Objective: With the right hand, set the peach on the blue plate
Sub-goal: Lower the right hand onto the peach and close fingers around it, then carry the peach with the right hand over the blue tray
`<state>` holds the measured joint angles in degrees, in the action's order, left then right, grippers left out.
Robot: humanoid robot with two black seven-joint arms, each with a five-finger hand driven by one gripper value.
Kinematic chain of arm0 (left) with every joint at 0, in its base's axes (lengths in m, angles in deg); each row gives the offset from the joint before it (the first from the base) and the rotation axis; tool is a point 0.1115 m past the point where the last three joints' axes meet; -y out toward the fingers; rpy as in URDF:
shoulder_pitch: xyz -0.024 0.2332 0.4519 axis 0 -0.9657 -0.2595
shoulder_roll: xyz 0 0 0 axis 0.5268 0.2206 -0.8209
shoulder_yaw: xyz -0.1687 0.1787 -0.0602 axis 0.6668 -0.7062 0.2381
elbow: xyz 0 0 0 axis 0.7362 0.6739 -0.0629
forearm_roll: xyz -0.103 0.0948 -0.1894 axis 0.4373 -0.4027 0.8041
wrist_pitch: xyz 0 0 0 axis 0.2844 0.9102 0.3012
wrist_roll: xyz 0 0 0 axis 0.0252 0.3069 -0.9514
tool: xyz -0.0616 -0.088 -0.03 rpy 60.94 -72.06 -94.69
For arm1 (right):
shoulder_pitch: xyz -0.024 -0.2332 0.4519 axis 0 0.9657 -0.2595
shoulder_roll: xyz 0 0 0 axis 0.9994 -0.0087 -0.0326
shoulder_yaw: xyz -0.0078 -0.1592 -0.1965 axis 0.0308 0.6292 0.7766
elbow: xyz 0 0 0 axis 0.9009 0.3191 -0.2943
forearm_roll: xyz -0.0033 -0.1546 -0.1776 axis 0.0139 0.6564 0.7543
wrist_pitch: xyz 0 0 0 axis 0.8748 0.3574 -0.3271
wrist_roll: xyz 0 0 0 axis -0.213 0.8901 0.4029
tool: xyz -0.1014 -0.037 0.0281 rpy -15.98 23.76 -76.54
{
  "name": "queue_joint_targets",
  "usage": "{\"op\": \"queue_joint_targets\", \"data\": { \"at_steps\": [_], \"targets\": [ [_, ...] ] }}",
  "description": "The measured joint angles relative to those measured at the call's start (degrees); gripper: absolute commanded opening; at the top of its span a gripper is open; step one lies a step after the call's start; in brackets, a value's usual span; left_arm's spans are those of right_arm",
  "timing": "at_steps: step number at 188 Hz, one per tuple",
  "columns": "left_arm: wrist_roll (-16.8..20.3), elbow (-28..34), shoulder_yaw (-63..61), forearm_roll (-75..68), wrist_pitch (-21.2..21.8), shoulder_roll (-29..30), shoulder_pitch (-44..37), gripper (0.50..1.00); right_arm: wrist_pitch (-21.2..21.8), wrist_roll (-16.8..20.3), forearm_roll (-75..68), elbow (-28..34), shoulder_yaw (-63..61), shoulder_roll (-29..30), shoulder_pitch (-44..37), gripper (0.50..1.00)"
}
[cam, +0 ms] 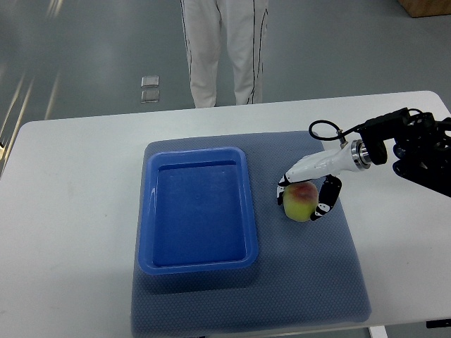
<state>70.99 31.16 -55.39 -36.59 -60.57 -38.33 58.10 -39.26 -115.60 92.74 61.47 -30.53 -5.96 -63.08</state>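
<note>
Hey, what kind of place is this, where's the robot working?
Probably a lab or test room, not a home. A plain white table on a grey floor carries only a grey mat, a blue plate and a peach under the right hand, with a person standing by.

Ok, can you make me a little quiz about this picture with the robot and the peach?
1. True or false: the peach already lies in the blue tray.
2. Which hand is at the peach? A) the left hand B) the right hand
3. What lies under both tray and peach?

Key:
1. False. It sits on the mat, to the right of the empty tray.
2. B. Its fingers curl around the peach.
3. The grey-blue mat on the white table.
</note>
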Motion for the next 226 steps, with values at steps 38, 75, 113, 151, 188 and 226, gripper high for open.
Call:
{"op": "queue_joint_targets", "data": {
  "at_steps": [38,75,113,151,188,226],
  "targets": [
    [0.00,0.01,0.00,0.00,0.00,0.00,0.00,1.000,0.25,-0.10,-0.43,-0.07,-0.61,-0.12,-3.17,0.670],
    [0.00,0.02,-0.07,0.00,0.00,0.00,-0.01,1.000,-0.10,0.18,-0.47,-0.99,-0.62,2.53,-7.28,0.676],
    [0.00,0.23,-0.17,0.00,0.00,0.00,0.00,1.000,-0.29,0.19,-0.56,-1.97,-0.62,8.92,-9.06,0.678],
    [0.00,0.37,-0.10,0.00,0.00,0.00,-0.02,1.000,-1.02,0.53,-0.56,-3.63,-0.77,17.40,-8.84,0.693],
    [0.00,0.37,0.00,0.00,0.00,0.00,-0.05,1.000,-3.83,0.59,-0.56,-5.89,-0.75,22.45,-6.72,0.717],
    [0.00,0.37,0.00,0.00,0.00,0.00,-0.07,1.000,-6.59,0.59,-0.63,-7.52,-0.68,24.81,-3.77,0.746]
  ]
}}
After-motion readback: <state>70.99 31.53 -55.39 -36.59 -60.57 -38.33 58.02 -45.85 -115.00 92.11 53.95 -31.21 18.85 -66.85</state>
